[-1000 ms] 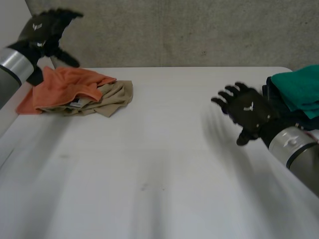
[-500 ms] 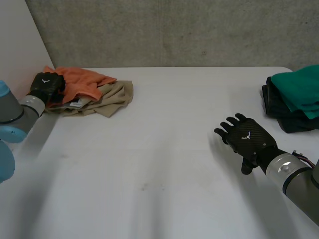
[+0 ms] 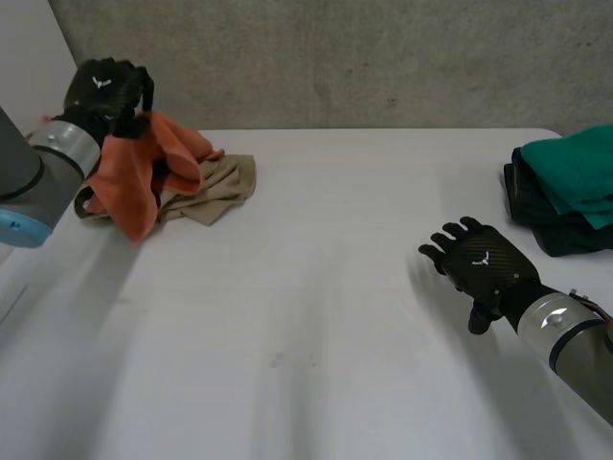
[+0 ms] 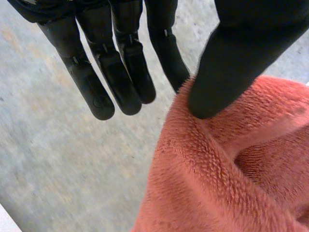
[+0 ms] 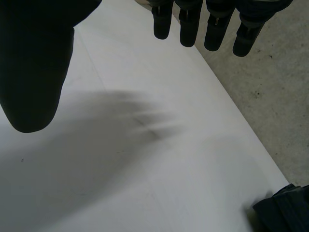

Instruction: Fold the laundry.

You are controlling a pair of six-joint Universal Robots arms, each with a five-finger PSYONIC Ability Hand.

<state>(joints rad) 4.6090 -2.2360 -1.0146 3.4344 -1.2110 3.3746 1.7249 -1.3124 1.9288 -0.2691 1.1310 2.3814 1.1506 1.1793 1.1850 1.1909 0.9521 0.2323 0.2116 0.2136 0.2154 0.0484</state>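
Left hand: (image 3: 107,88) up there at ten o'clock, raised off the table, and it's got a hold! The index finger is against the orange towel and the thumb is pressed into the fuzzy pile at its edge, so the cloth is pinched.

Orange towel: (image 3: 144,168) hanging bunched from that left hand at ten o'clock. Its lower end trails down onto the table (image 3: 306,326), and its side lies against the beige garment.

Beige garment: (image 3: 213,184) crumpled flat at about eleven o'clock, touching the towel and partly under it.

Right hand: (image 3: 484,264) over at four o'clock, back of the hand up, low over the white table top. The fingers are straight and fanned apart with the thumb out to the side, and there's nothing in it. It isn't touching the surface.

Teal cloth: (image 3: 575,165) folded at two o'clock by the table's edge, lying on top of the dark garments.

Dark garments: (image 3: 533,213) stacked under the teal one at two o'clock, apart from the right hand and well apart from the towel pile.
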